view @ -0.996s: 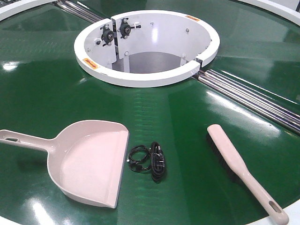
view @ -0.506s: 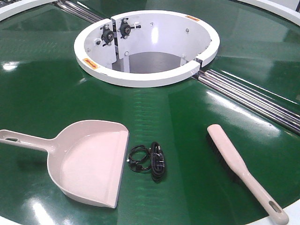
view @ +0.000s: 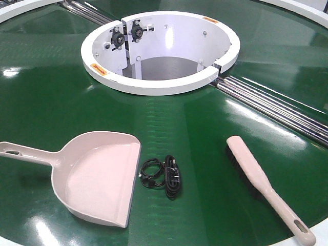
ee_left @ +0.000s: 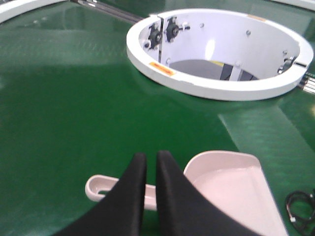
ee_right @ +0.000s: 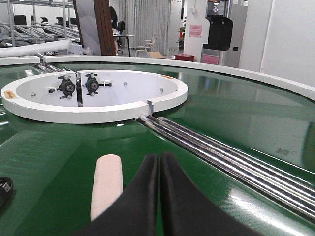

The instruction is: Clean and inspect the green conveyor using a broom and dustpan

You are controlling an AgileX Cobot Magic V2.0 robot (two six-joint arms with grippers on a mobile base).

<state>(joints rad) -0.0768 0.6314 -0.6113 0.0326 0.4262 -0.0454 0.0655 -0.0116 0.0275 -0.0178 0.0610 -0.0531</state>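
Green ribbed belt fills the front view: the green conveyor [view: 51,102] carries one dustpan [view: 97,179] at the near left, one broom [view: 256,174] at the near right, and one coiled black cable [view: 164,177] between them, just beside the dustpan's lip. The scoop shows bare plastic inside. One white ring [view: 154,84] stands at the centre with two black knobs [view: 125,35] on its inner wall. A bundle of steel rods [view: 277,107] runs from the ring towards the right edge.

From the left wrist, the left end effector [ee_left: 151,160] hangs above the dustpan's handle with its black fingers nearly together and grasping nothing.

From the right wrist, the right end effector [ee_right: 158,160] is clenched with nothing in it, above the belt just right of the broom's tip. Beyond the conveyor's white outer rim [ee_right: 275,78] lies a workshop room with shelving, chairs and pale walls.
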